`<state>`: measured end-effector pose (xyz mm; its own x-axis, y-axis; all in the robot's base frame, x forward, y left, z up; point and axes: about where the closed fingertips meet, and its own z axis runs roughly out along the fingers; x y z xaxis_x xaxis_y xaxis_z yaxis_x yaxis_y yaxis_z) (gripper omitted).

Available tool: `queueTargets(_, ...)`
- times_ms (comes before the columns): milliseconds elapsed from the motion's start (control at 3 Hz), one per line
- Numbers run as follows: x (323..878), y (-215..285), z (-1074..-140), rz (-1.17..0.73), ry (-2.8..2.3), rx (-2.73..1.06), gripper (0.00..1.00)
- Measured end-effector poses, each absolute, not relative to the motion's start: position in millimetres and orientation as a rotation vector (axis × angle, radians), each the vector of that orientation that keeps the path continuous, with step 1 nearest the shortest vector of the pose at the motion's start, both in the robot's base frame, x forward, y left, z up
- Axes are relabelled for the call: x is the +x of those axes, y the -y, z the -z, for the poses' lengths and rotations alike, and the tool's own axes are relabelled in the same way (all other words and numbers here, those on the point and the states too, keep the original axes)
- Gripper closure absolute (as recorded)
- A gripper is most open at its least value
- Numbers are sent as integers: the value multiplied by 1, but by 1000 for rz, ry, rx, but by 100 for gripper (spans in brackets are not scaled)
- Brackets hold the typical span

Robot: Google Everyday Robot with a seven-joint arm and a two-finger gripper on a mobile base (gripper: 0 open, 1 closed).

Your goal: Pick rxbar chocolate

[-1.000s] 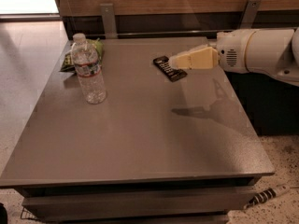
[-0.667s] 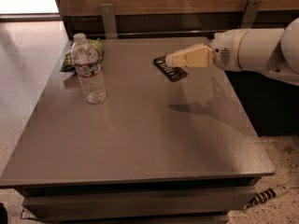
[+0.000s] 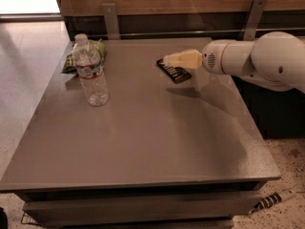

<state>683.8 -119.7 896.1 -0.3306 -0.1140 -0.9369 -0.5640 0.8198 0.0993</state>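
1. The gripper (image 3: pixel 167 60), a cream-coloured wedge at the end of the robot's white arm (image 3: pixel 257 61), points towards the water bottle (image 3: pixel 90 70) from well to the bottle's right. Its tip lies over the far end of the rxbar chocolate (image 3: pixel 176 74).
2. The grip is released, and the tip hangs above the bar without touching it. Nothing is seen lifted in its hold.
3. The rxbar chocolate lies flat on the grey surface (image 3: pixel 143 142), well to the right of the water bottle and about level with its label. It sits at a slant, one end nearer the back edge.
4. The bar is small, flat, black and rectangular, with rows of pale lettering across its face. It is far shorter than the bottle.
5. A shadow of the arm falls on the surface on the side of the bar away from the bottle.
6. The water bottle stands upright, clear, with a white cap and a red-and-white label.
7. A green crinkled snack bag (image 3: pixel 67 65) lies just behind the bottle and to its left, partly hidden by it.
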Motion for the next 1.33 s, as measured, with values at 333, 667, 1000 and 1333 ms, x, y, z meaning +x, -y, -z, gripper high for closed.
queueTargets(333, 724, 108, -862, -497, -1875, -478, 0)
queueTargets(667, 740, 103, -846, -473, -1879, -475, 0)
queueTargets(1000, 739, 104, -834, -431, -1905, -489, 0)
queueTargets(1333, 716, 99, -817, -378, -1964, -532, 0)
